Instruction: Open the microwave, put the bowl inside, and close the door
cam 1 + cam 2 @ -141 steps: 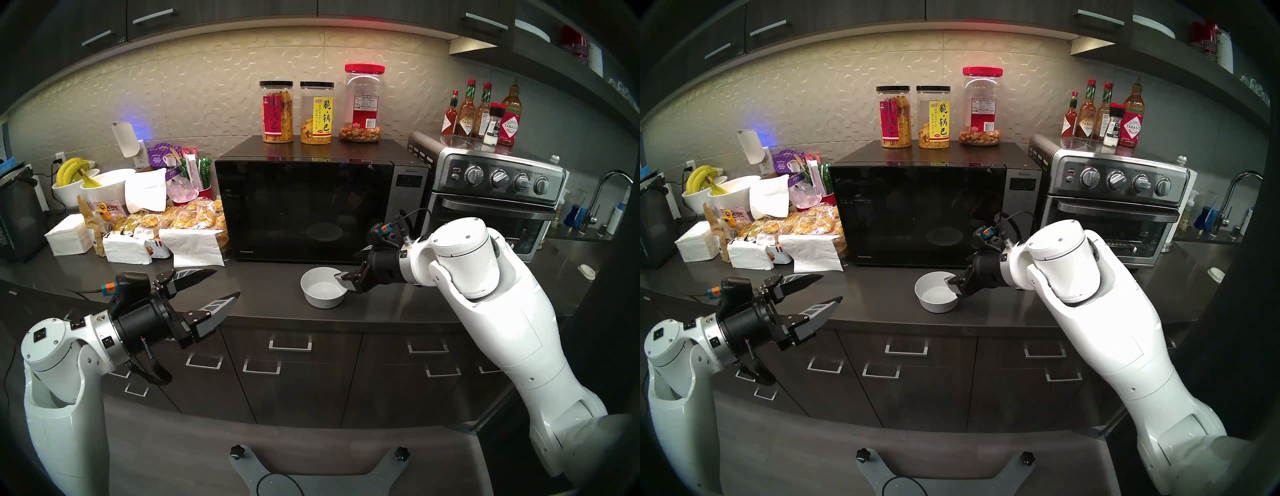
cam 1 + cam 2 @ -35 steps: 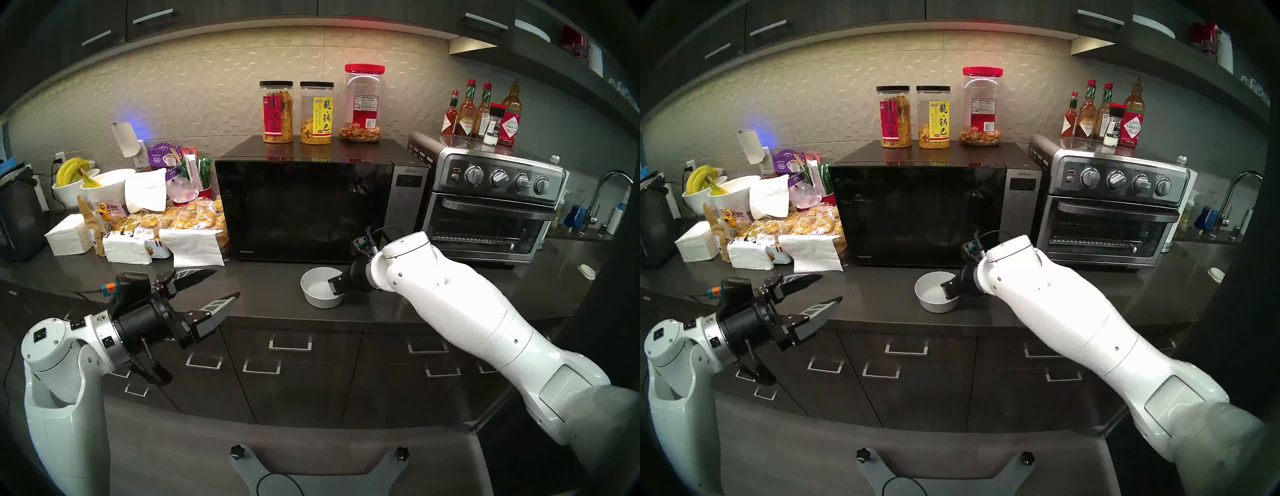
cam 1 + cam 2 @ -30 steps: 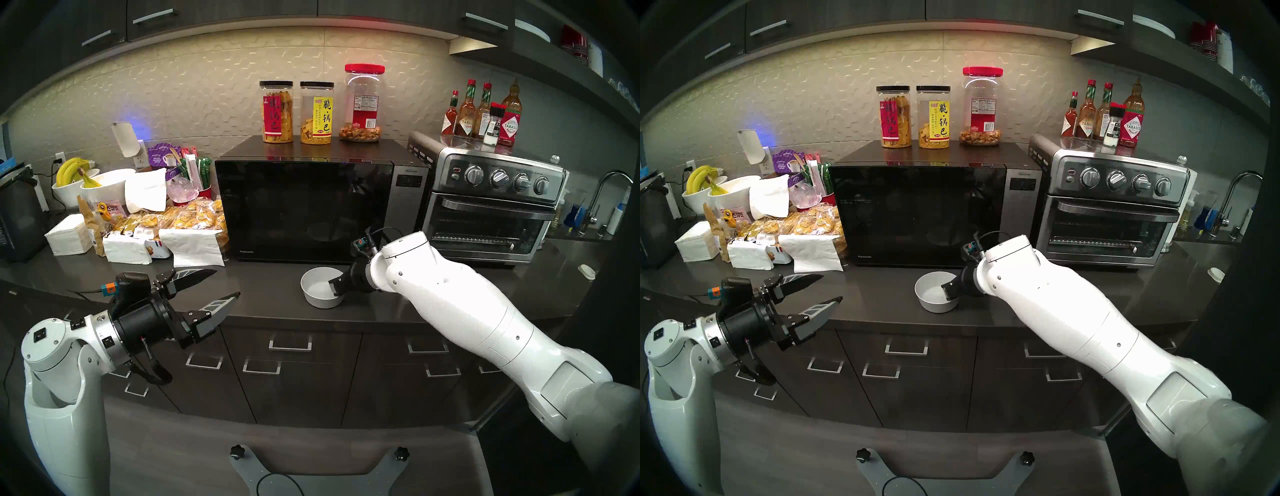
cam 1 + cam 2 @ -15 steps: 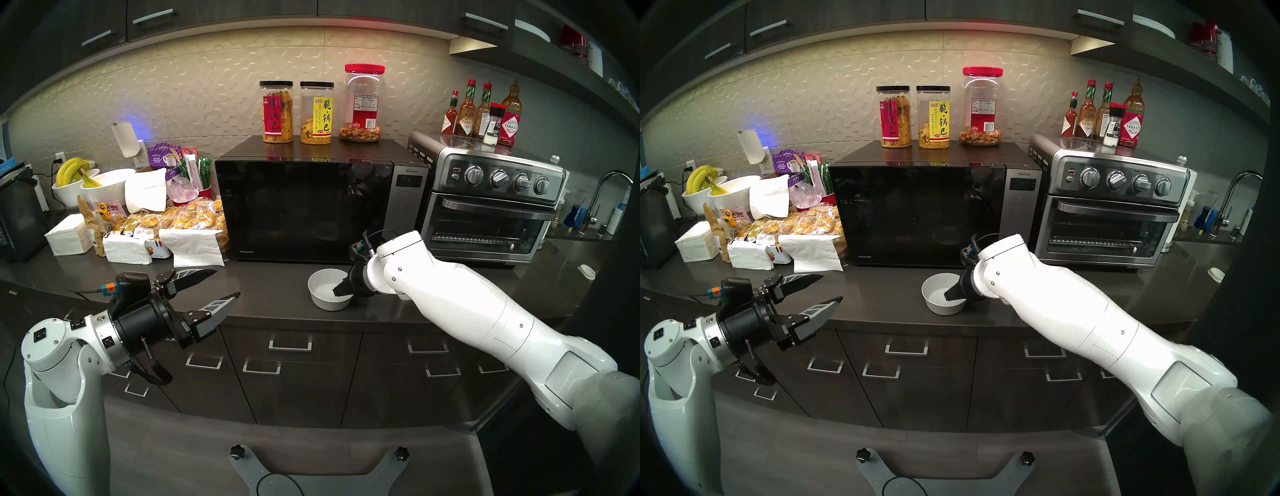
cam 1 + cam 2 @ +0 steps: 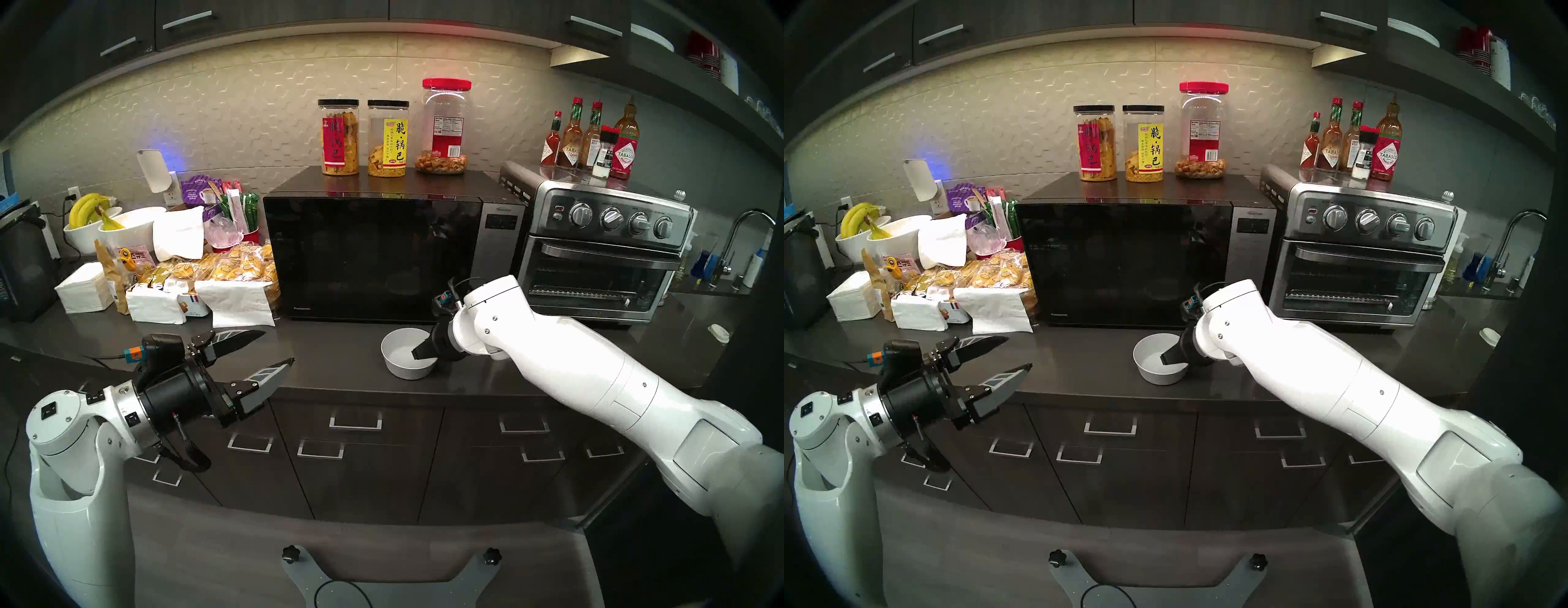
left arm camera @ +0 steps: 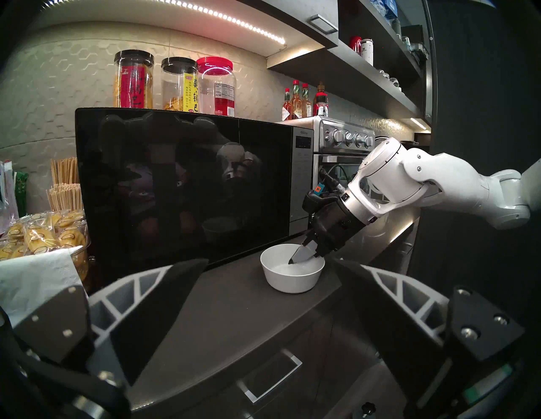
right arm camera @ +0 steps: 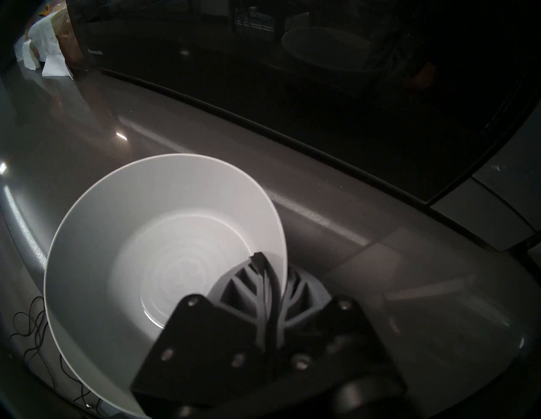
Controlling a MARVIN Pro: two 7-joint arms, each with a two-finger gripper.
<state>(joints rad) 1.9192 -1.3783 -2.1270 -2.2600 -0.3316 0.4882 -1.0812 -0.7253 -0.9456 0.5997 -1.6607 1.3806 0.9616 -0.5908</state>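
Bowl (image 5: pixel 408 354): small, white, glossy and straight-sided, standing upright on the dark worktop (image 5: pixel 339 361) just in front of the closed door (image 5: pixel 373 254) of the microwave (image 5: pixel 498 246). Left to right. The left hand (image 5: pixel 271 350) is held level at the near edge of the worktop, its jaws spread wide and holding nothing; the bowl lies well apart from it, ahead and to its right. The right hand (image 5: pixel 420 353) slants down over the bowl's right-hand wall, jaws pinched shut on the rim: in the right wrist view one finger (image 7: pixel 257 281) lies inside the bowl and the other outside, with the thin wall between them. Handling, as a judgement: the bowl looks rigid, light and empty, but smooth enough to slip or swing in a one-sided pinch, and likely to chip if dropped. The rim is the only thin edge on offer; a grip set deep over the wall should limit tilting. The door, unopened, blocks the way in.
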